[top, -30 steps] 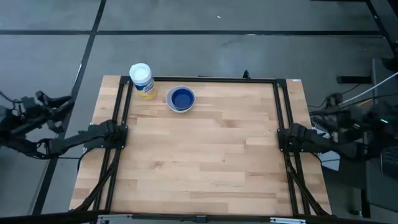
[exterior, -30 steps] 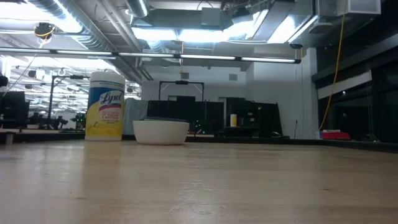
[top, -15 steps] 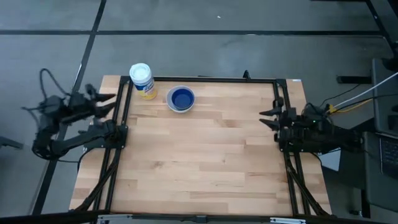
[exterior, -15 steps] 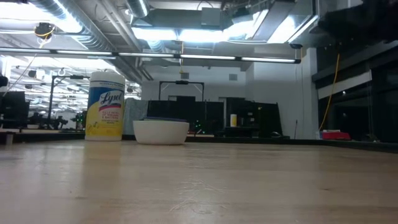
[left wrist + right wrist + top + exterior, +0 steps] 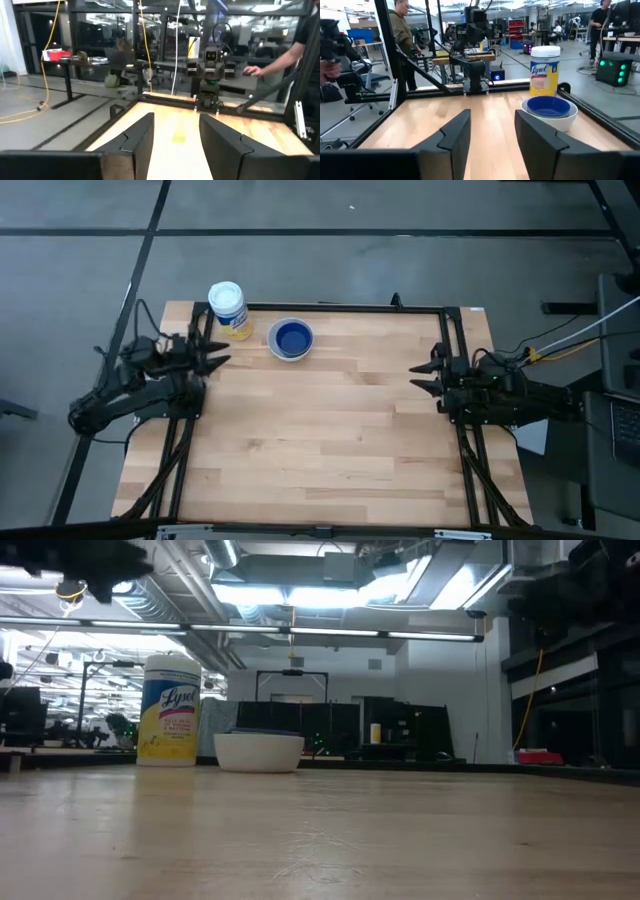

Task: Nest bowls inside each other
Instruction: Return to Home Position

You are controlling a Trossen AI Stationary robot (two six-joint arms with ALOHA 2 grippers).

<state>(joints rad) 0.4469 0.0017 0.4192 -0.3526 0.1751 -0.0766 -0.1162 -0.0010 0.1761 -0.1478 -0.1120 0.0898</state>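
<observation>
**Bowls tucked together, both arms off to the sides**

The stack of bowls [image 5: 291, 339] sits near the far edge of the table [image 5: 330, 430], just beside the jar [image 5: 229, 308] with the white lid and yellow label. They are close but do not touch. From above, the dark blue bowl [image 5: 291, 337] is the one on top. From the side, the white bowl [image 5: 259, 752] is the one on the outside, with only a dark rim peeking over it. Any other bowls are hidden inside, so I cannot see them.

The bowls sit one in the other to make one neat pile. That looks like the job is done.

The left gripper [image 5: 212, 354] hangs at the left edge of the table, and its two fingers are apart with nothing between them. The right gripper [image 5: 424, 375] hangs at the right edge, well apart from the bowls, fingers also apart and holding nothing. Both point in toward the middle of the table. They are moving in from the sides.

The bowls all face mouth up and sit flat, not tipped. A bowl is round, so it has no long side. The pile itself goes straight up from the table.
</observation>
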